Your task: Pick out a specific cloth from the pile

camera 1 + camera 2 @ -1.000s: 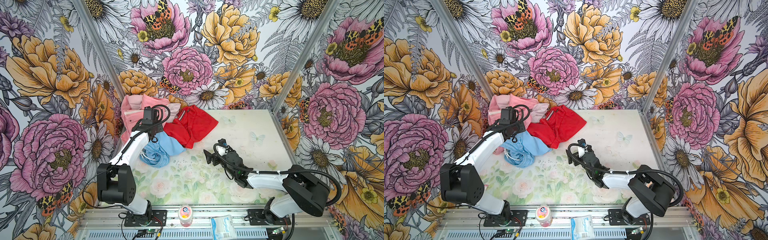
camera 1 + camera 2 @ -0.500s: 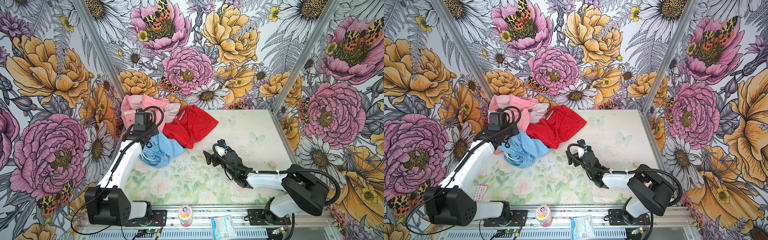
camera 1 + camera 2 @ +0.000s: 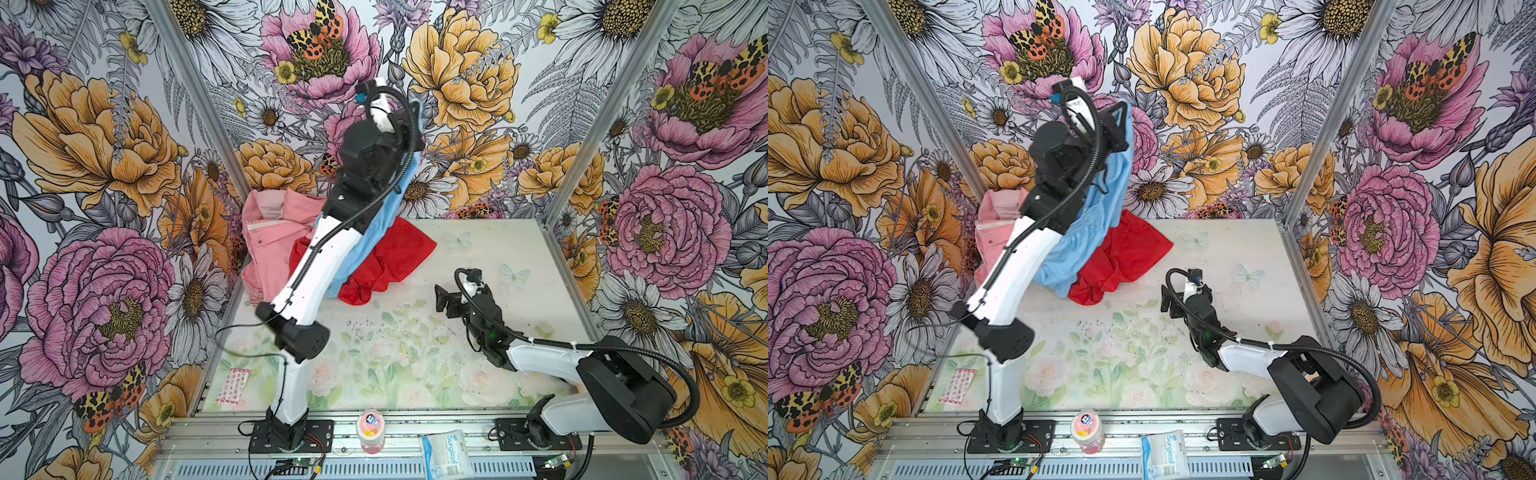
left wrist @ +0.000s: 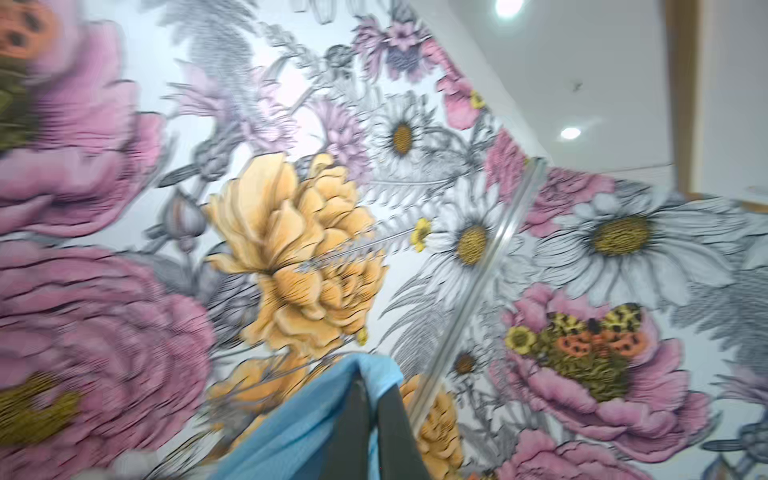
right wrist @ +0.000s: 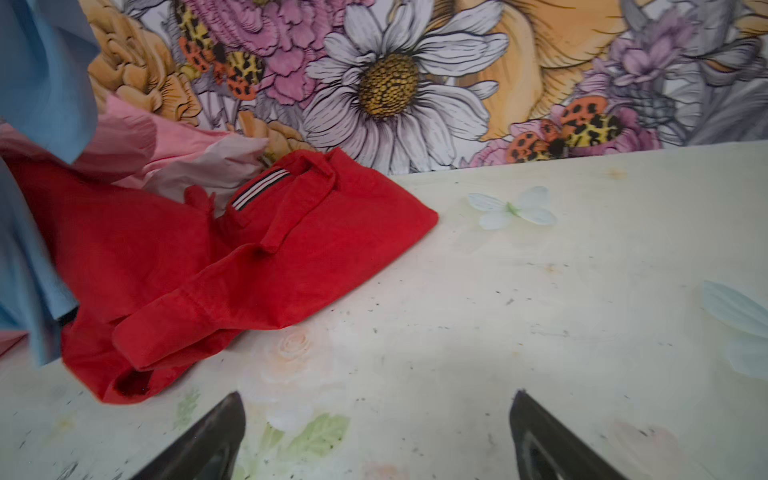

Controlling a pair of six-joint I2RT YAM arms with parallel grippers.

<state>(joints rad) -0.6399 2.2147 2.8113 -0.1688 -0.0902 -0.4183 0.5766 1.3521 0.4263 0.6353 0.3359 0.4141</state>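
Left gripper (image 4: 372,394) is pinched tight on the soft sky-blue cloth (image 3: 1082,232), lifted high; it hangs in smooth folds over the crumpled pile (image 3: 1126,252). Right gripper (image 5: 377,419) stands wide open and empty.

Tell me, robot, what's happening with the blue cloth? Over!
Left hand shut on blue cloth, held high. Right hand open, empty, near table. Cloth's lower end hangs by red shirt; nothing else in the way.
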